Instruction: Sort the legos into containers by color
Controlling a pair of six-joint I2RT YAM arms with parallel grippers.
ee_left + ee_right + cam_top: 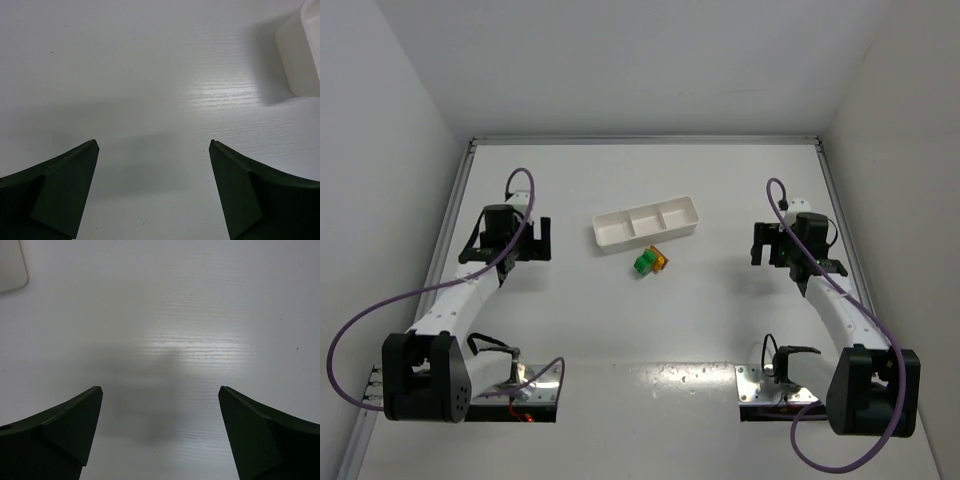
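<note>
Left wrist and right wrist views show the left gripper (153,146) and right gripper (161,389) spread wide, empty. Farther out, clustered legos (650,262) lie just before the white tray (620,241). They look light, rigid and slick, so pinch the flat sides

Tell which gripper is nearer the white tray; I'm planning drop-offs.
Left, narrowly. The left gripper sits just left of the tray; the right gripper stands farther off its right end.

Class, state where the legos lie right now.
In the top external view, the legos cluster on the table near its middle, just on the near side of the white tray, outside its compartments.
</note>
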